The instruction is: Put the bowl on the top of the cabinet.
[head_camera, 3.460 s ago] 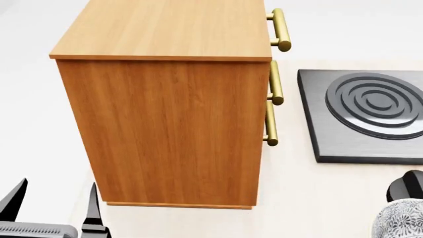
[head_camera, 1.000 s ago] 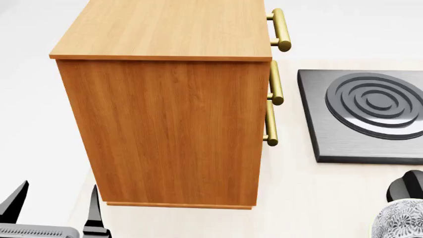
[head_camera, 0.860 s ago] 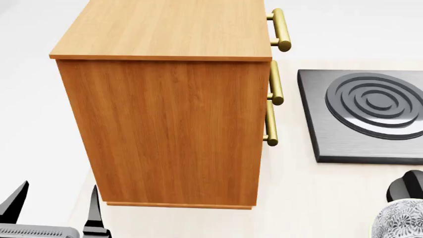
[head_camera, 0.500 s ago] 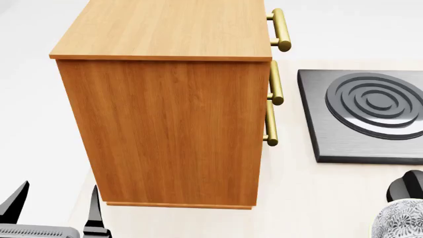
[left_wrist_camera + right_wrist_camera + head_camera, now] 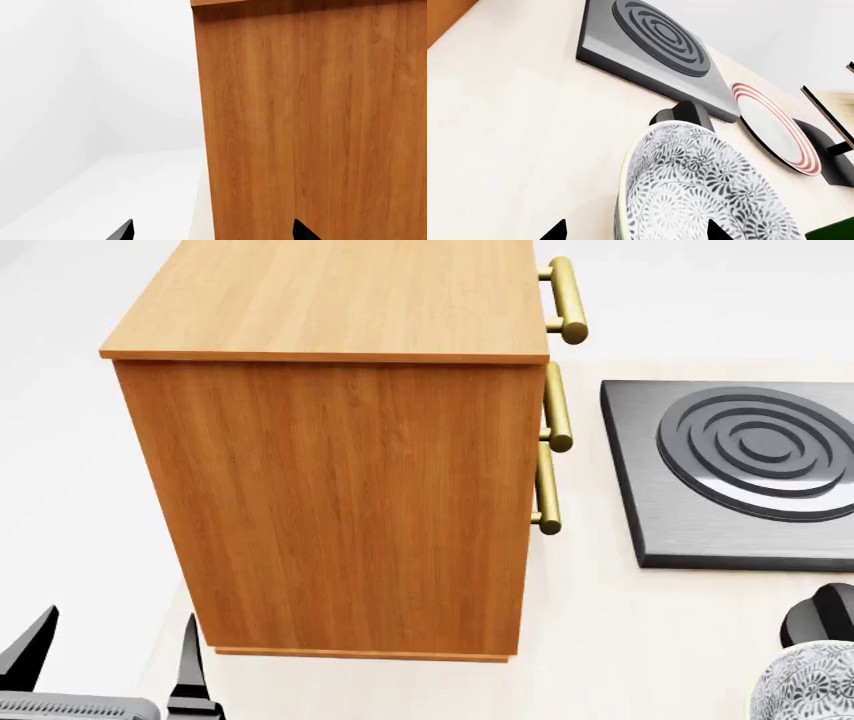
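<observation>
Both pincers gape empty, right pincer (image 5: 630,231) lined up on the deep floral-patterned white ceramic bowl (image 5: 704,187) at near right, ready to grip for the tall brown wood-grain cabinet (image 5: 340,450).

A pale counter (image 5: 627,630) is stretching rightward under even, soft light. White walls (image 5: 80,75) and a white floor (image 5: 67,440) are lying left, plain.

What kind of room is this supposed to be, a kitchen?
Probably a simulated kitchen counter: a dark square hob with ring burner lies beside a wooden cabinet, with a patterned bowl and a red-striped plate nearby.
</observation>
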Tool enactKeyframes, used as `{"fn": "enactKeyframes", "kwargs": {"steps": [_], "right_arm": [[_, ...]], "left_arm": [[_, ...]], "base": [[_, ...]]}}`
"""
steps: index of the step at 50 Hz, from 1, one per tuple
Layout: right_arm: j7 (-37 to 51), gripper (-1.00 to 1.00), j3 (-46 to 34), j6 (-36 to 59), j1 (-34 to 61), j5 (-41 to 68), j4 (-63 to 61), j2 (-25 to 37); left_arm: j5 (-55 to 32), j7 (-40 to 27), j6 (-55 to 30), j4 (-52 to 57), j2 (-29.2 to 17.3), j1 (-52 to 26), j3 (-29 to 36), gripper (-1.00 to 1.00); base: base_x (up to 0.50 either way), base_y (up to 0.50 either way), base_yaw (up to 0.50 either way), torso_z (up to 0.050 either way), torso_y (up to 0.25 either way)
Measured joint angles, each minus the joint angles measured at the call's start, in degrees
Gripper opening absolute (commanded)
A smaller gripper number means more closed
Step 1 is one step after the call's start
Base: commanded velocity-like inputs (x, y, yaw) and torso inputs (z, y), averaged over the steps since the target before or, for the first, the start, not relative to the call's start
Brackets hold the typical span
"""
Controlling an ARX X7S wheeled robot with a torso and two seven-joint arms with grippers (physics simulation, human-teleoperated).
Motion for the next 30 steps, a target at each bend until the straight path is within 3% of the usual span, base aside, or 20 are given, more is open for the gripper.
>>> {"fn": "enactKeyframes", "kwargs": {"steps": [30], "right_arm": [[0.21,1.00,-0.68,-0.96,0.24,-0.32,1.72,-0.02]], "left_arm": [[-0.35,-0.53,0.07,0.18,-0.40,0.02,0.36,1.00]], "base": [[0.00,0.00,0.00,0.000,0.000]]}}
